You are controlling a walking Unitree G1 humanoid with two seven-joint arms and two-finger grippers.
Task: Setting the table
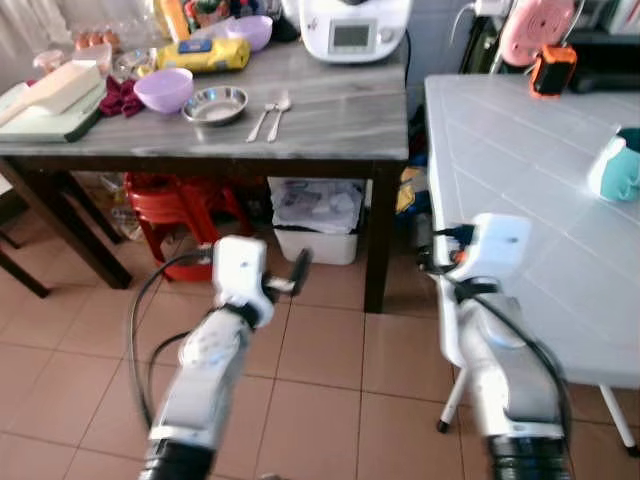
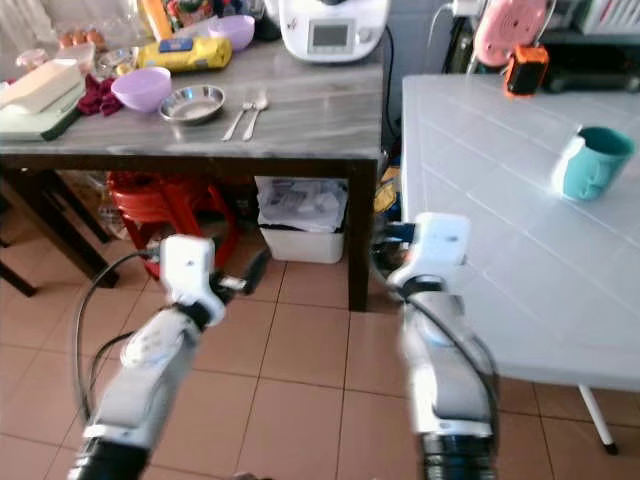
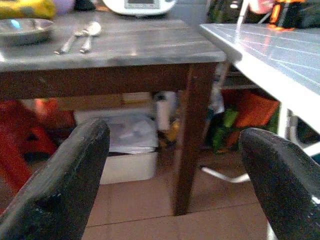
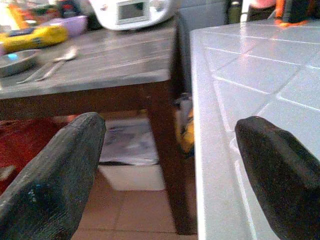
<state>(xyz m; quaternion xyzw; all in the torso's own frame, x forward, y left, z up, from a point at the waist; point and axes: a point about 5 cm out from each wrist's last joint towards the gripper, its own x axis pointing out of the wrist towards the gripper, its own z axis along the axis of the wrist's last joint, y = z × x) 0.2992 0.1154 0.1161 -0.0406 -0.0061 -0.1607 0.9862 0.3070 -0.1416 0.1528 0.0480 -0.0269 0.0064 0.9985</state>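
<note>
Both my left gripper [image 3: 172, 180] and right gripper [image 4: 170, 172] hang released, while two slim metal spoons [image 1: 269, 117] lie near the grey wood-grain table's [image 1: 330, 125] front edge.

Two silver robot arms reach forward, both slightly higher than the top of the dark wooden table [image 1: 300, 135]. The left gripper [image 3: 172, 180] is in front of that table's near edge, black fingers spread wide and holding nothing. The right gripper [image 4: 170, 175] is beside the table's right corner, fingers also spread wide and holding nothing.
</note>
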